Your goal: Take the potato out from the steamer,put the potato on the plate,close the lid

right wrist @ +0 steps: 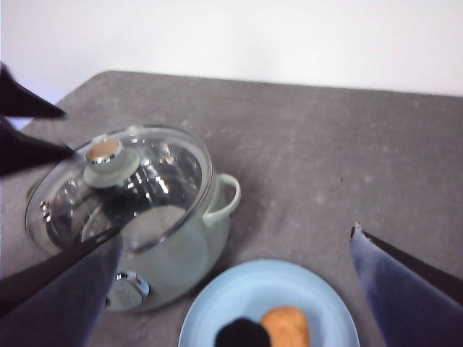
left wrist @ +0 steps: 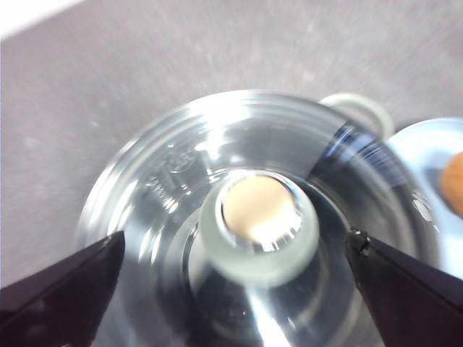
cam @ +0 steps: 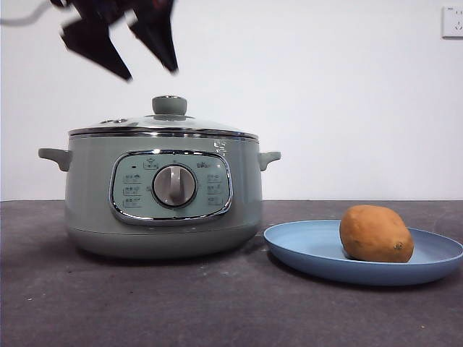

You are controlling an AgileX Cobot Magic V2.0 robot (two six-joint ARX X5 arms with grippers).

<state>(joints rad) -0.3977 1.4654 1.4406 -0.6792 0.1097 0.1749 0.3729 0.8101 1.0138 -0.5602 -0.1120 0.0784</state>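
The sage-green steamer (cam: 90, 195) stands left of centre with the glass lid (cam: 163, 124) seated on its rim. The orange-brown potato (cam: 376, 233) lies on the light-blue plate (cam: 304, 249) to the right. My left gripper (cam: 150, 72) hangs open just above the lid's knob (cam: 169, 105); in the left wrist view its gripper (left wrist: 231, 242) has a jaw on either side of the knob (left wrist: 260, 224), not touching it. My right gripper (right wrist: 235, 235) is open and empty, high above the table, looking down on the steamer (right wrist: 195, 253), the plate (right wrist: 231, 303) and the potato (right wrist: 286, 325).
The dark grey table (cam: 217, 311) runs to a white wall (cam: 325, 87) with a socket (cam: 452, 22) at the upper right. A small black thing (right wrist: 242, 334) shows at the plate's near edge in the right wrist view.
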